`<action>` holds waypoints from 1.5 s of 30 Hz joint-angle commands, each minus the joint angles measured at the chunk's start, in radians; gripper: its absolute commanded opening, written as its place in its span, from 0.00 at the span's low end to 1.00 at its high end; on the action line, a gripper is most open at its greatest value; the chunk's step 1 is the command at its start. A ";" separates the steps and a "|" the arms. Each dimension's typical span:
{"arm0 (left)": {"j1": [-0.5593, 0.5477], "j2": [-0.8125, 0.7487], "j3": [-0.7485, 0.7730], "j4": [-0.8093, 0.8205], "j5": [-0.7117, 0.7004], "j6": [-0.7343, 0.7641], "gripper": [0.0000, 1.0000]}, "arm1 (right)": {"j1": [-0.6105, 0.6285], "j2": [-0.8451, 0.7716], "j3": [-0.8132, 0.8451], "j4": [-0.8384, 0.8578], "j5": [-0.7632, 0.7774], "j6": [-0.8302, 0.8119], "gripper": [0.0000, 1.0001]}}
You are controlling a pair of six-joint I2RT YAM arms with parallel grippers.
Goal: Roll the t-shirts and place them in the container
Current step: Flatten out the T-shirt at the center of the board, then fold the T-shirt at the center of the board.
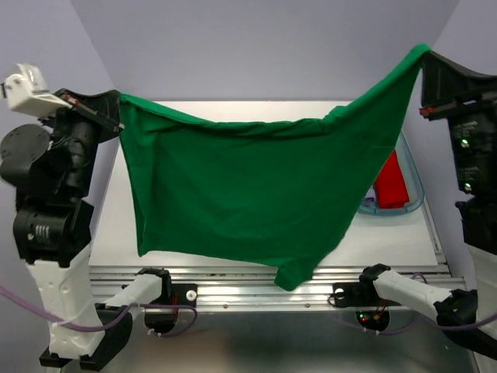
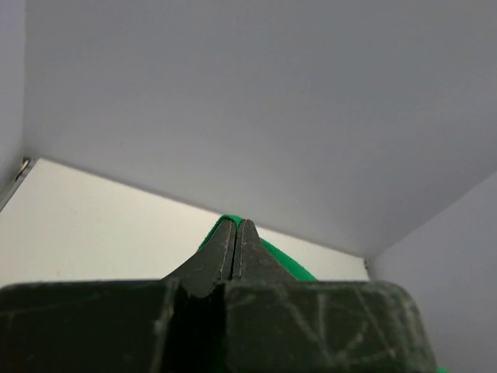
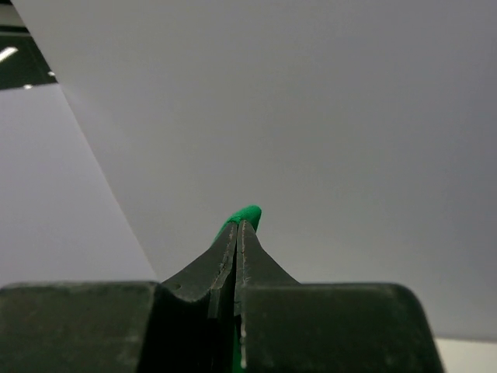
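Top external view: my left gripper (image 1: pixel 116 115) and right gripper (image 1: pixel 426 54) each clenched on a corner of the bright emerald green cloth t-shirt (image 1: pixel 248 194), hung spread mid-frame over the white table (image 1: pixel 388 242), likely so I can lay it flat for rolling.

A green shirt (image 1: pixel 248 194), pinched at its corners by the left gripper (image 1: pixel 118 118) and the right gripper (image 1: pixel 425 54), hangs like a curtain across the middle of the white table (image 1: pixel 392 237). Bare table shows along the near right edge. A blue bin (image 1: pixel 417 198) holding a red shirt (image 1: pixel 392 183) blocks the right side, and grey walls (image 1: pixel 272 47) close off the back and both sides.
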State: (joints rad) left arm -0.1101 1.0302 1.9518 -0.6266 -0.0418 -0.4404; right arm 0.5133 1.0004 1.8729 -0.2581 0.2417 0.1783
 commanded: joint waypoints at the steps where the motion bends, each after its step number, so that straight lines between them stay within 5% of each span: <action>1: 0.003 0.022 -0.178 0.067 -0.069 0.023 0.00 | 0.008 0.147 -0.061 0.046 0.099 -0.083 0.01; 10: 0.024 0.138 -0.595 0.289 -0.050 0.026 0.00 | -0.025 0.469 -0.262 0.209 0.104 -0.204 0.01; 15: 0.108 0.417 -0.617 0.421 -0.004 0.037 0.00 | -0.107 0.786 -0.209 0.352 0.021 -0.183 0.01; 16: 0.140 0.482 -0.596 0.421 0.020 0.038 0.00 | -0.107 0.837 -0.171 0.346 0.015 -0.181 0.08; 17: 0.156 0.548 -0.503 0.401 0.035 0.039 0.21 | -0.119 0.887 -0.081 0.306 0.008 -0.146 0.47; 18: 0.174 0.683 -0.440 0.322 0.037 0.042 0.39 | -0.119 0.976 -0.037 0.275 0.002 -0.137 0.59; 19: 0.178 0.746 -0.336 0.288 0.074 0.052 0.71 | -0.119 1.010 0.001 0.251 0.001 -0.122 0.64; 22: 0.179 0.843 -0.278 0.225 0.098 0.065 0.89 | -0.119 1.034 0.011 0.172 -0.027 -0.082 0.73; 25: 0.178 0.768 -0.362 0.261 0.100 0.057 0.95 | -0.119 0.966 -0.116 0.174 -0.051 -0.048 0.73; 35: 0.116 0.545 -0.642 0.235 0.163 0.091 0.84 | -0.119 0.851 -0.395 0.045 -0.277 0.111 0.70; 45: 0.032 0.574 -0.886 0.327 0.203 -0.031 0.70 | -0.099 0.900 -0.514 0.043 -0.363 0.181 0.56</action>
State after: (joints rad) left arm -0.0635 1.5986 1.1194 -0.3443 0.1375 -0.4175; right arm 0.4023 1.8862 1.3769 -0.2207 -0.0811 0.3199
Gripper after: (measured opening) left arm 0.702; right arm 0.569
